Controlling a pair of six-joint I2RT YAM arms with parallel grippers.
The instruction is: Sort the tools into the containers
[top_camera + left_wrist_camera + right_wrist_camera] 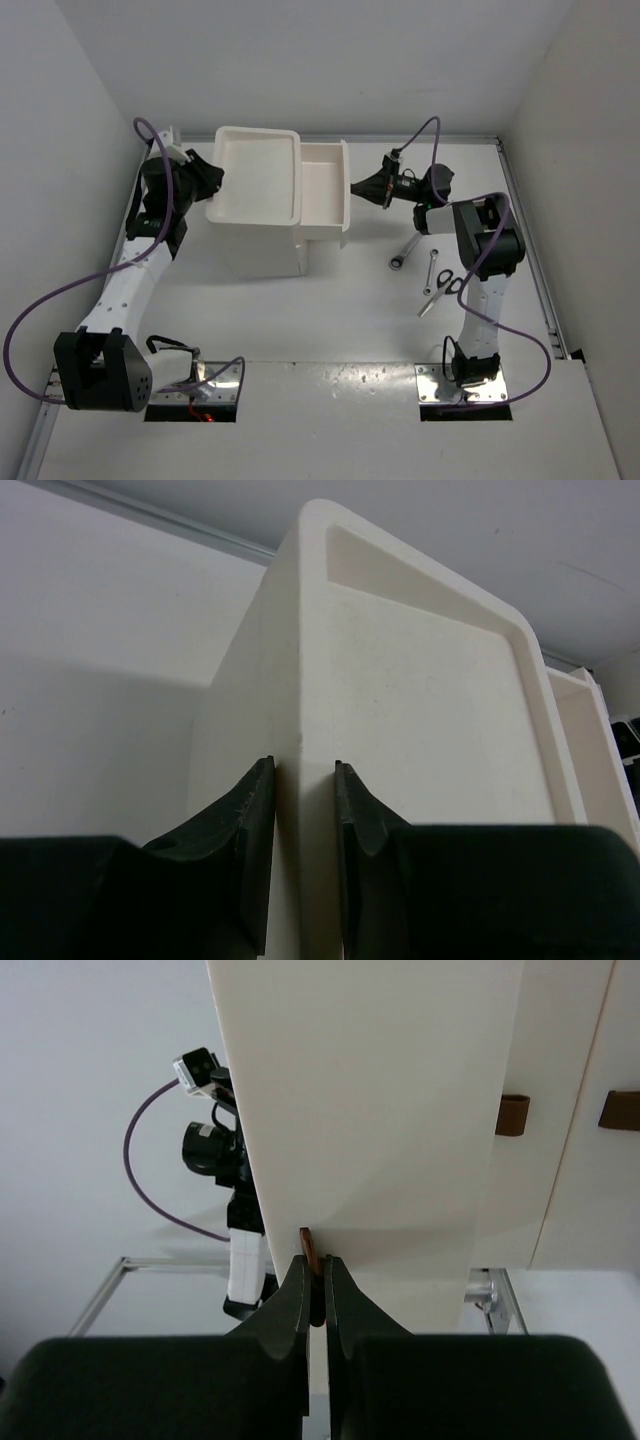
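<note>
Over at ten o'clock on the white table (330, 330) the left gripper (207, 181) reaches in at the nine o'clock side of the tall white plastic box (255, 170). Its claw is closed down to a narrow slot. The box's rim wall (305, 730) stands in that slot, and the two black fingers (250, 855) press it from either side. The shallow rectangular tray top (430, 710) stretches away beyond them.

The box sits at about eleven o'clock from the table's middle. Its white pull-out top drawer (322, 195) is drawn out toward three o'clock.

At the drawer's three o'clock end is the right gripper (364, 187). From its wrist camera the claw (318, 1295) is almost fully closed, with only a sliver between the fingers. In that sliver it pinches the dark reddish-brown knob (308, 1245) on the drawer front (370, 1100). Two more such knobs (512, 1115) show on the closed drawer fronts to one side.

The loose tools lie at three to four o'clock on the table, apart from the box and beside the right arm's upper link. There is one silver metal wrench (405, 251) and, just beside it, a second silver wrench (432, 268). Close by are the black-handled scissors (451, 284), blades pointing toward seven o'clock. I cannot tell from here which wrench is the longer.
</note>
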